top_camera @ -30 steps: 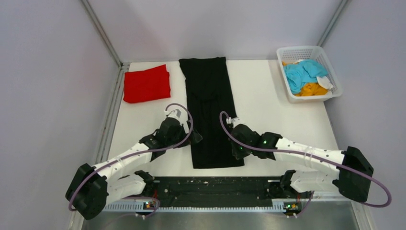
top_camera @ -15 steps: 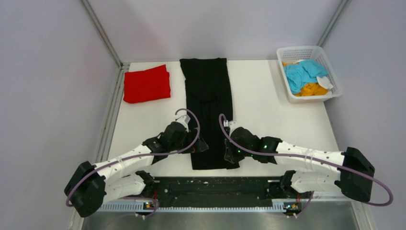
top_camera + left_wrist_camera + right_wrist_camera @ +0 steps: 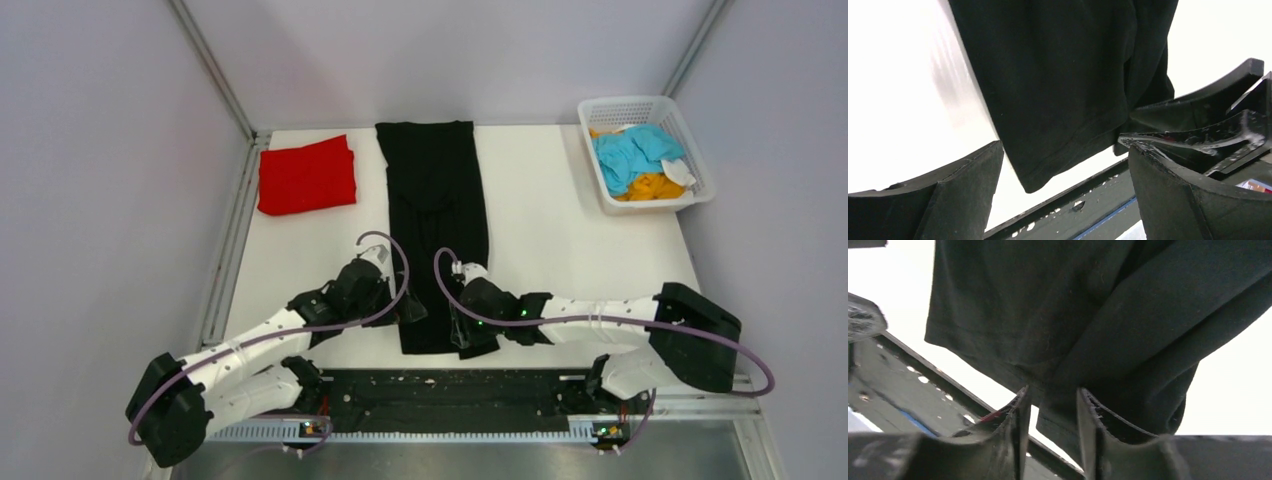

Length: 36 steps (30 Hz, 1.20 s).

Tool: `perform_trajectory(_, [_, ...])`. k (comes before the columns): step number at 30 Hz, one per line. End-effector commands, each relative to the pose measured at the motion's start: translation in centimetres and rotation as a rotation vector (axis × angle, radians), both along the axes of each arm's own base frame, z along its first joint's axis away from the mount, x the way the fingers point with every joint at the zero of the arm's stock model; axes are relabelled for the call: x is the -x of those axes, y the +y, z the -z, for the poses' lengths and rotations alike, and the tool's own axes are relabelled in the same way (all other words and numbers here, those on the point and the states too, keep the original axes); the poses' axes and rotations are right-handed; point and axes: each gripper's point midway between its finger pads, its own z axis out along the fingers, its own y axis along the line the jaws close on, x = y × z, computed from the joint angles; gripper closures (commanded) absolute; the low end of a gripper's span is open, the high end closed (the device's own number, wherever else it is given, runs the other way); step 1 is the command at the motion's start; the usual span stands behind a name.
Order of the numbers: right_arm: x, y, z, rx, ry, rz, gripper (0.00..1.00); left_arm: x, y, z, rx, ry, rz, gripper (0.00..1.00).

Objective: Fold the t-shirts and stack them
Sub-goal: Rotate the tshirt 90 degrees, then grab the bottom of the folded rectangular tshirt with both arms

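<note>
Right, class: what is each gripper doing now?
Left gripper: open, holding nothing.
Right gripper: jaws narrowly apart at the black shirt's edge; grip cannot be told.

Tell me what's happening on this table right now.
Two robot arms are folding a long black cloth t-shirt, laid as a narrow strip down the middle of the white table. Both work at its near hem. The left gripper is wide open around the hem corner, and the right gripper has its jaws slightly apart at a bunched fold. A folded red t-shirt lies far left. A light blue shirt and an orange shirt wait in the white plastic mesh basket.
</note>
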Motion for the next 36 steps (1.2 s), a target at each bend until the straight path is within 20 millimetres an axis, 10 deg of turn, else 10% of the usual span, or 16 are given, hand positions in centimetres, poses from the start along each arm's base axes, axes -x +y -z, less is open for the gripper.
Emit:
perform_trajectory(1, [-0.5, 2.1, -1.7, -0.027, -0.053, -0.013, 0.53, 1.2, 1.3, 0.5, -0.041, 0.034, -0.017, 0.01])
perform_trajectory(12, [0.1, -0.5, -9.3, -0.164, -0.232, -0.024, 0.33, 4.7, 1.2, 2.7, -0.023, 0.160, 0.036, 0.04])
perform_trajectory(20, [1.5, -8.9, -4.9, -0.006, -0.126, 0.225, 0.57, 5.8, 1.1, 4.7, -0.035, 0.208, 0.032, 0.29])
perform_trajectory(36, [0.3, -7.4, -0.6, 0.031, -0.092, 0.261, 0.67, 5.5, 2.6, 7.4, -0.164, 0.236, -0.053, 0.80])
